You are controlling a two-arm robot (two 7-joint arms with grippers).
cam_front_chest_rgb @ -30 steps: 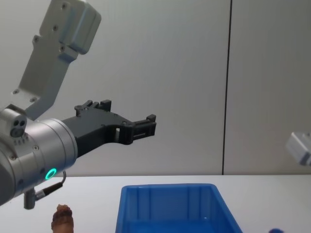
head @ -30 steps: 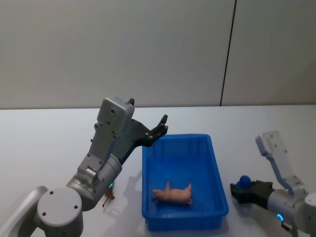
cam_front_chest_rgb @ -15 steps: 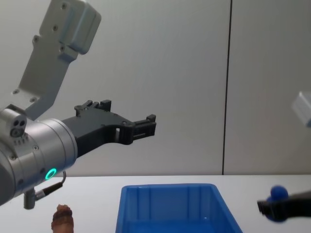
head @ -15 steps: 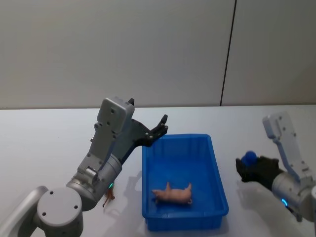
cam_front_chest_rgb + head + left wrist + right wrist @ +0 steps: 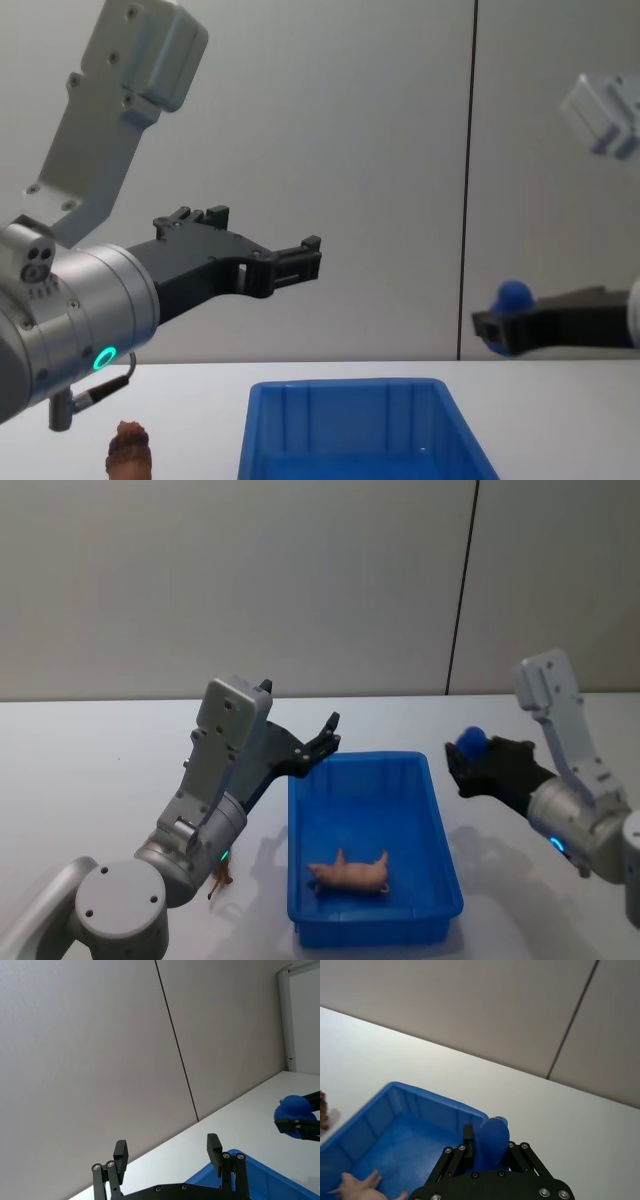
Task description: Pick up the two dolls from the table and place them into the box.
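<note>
White table (image 5: pixel 80 750) is set with the blue box (image 5: pixel 360 770); the pink pig (image 5: pixel 350 873) is laid inside. The round blue doll (image 5: pixel 471 742) is pinched by the right gripper (image 5: pixel 460 763), up beside the box's right rim. The left gripper (image 5: pixel 325 737) is held spread above the far left corner.

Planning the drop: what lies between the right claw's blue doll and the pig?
Head view: only the box's right rim and bare blue floor separate the blue doll from the pig.
</note>
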